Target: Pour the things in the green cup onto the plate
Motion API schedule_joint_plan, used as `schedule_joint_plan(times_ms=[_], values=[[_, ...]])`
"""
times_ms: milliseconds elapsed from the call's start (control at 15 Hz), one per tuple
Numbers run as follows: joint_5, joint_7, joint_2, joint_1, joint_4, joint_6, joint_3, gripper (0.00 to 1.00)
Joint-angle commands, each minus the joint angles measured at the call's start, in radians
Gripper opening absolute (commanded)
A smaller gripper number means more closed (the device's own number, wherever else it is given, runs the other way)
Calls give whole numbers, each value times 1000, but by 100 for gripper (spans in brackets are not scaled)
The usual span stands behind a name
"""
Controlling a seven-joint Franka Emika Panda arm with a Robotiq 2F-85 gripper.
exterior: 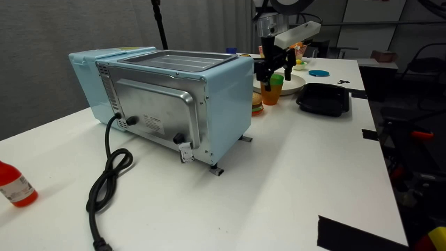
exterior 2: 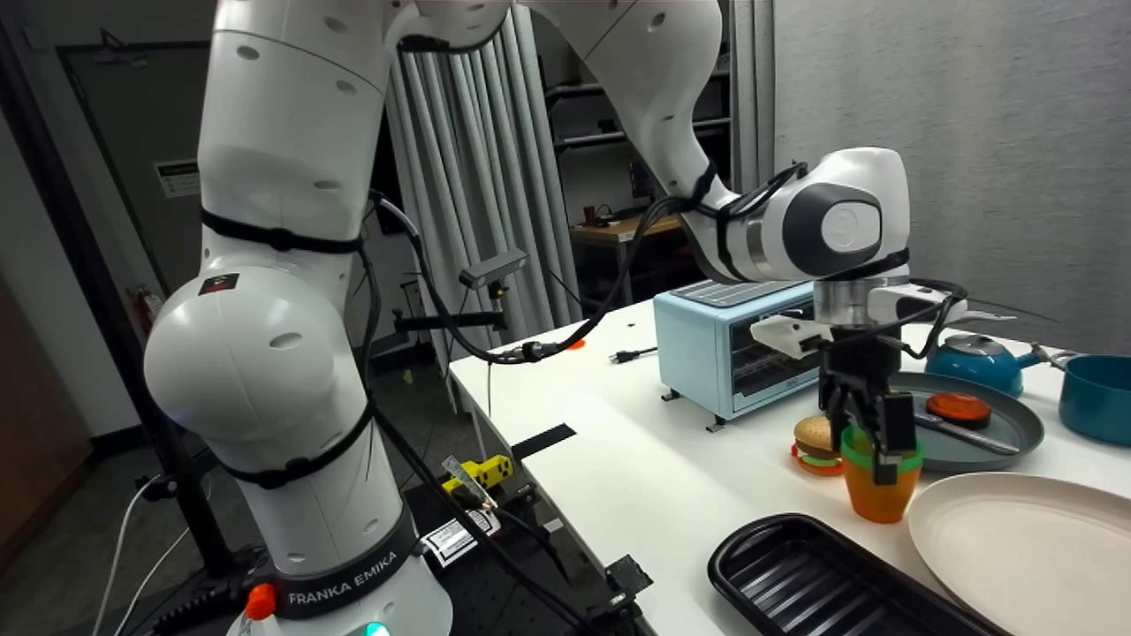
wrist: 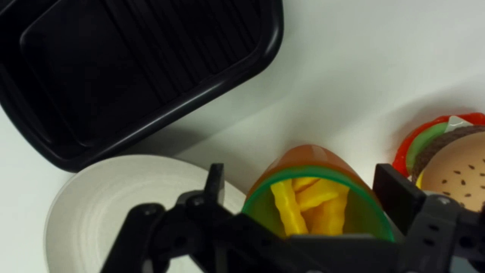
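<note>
The green cup (wrist: 303, 173) shows as a green rim and inner wall set inside an orange cup (wrist: 310, 153). In both exterior views the green rim (exterior: 277, 78) (exterior 2: 853, 442) tops the orange cup (exterior: 271, 96) (exterior 2: 879, 495), upright on the table. Several yellow wavy-edged sticks (wrist: 290, 208) lie inside; the gripper hides the near part. The pale round plate (wrist: 102, 204) is beside the cups, also in both exterior views (exterior: 296, 83) (exterior 2: 1043, 530). My gripper (wrist: 299, 185) is open, a finger on either side of the rim, also in both exterior views (exterior: 277, 77) (exterior 2: 861, 442).
A black pan (wrist: 151, 57) (exterior 2: 813, 565) lies near the plate. A toy burger (wrist: 454, 167) (exterior 2: 817, 446) is close on the cups' other side. The light-blue toaster oven (exterior: 230, 111) (exterior 2: 694, 344) stands nearby. A grey plate (exterior 2: 1025, 424), a kettle (exterior 2: 976, 367) and a pot (exterior 2: 1100, 402) are behind.
</note>
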Motion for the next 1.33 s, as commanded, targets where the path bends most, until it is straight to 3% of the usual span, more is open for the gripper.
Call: schedule_joint_plan(times_ms=[0,133,267,600,933,1267], values=[[-42,44,6,29,10,31,-28,94],[-46,48,8,34,10,39,-27,66],[-45,48,9,37,12,39,-26,57],[-20,20,-10,30,2,31,-11,55],[123,-92,-97,-21,-29,-12,46,55],[212,-188,-185,-63,-39,-80,43,55]])
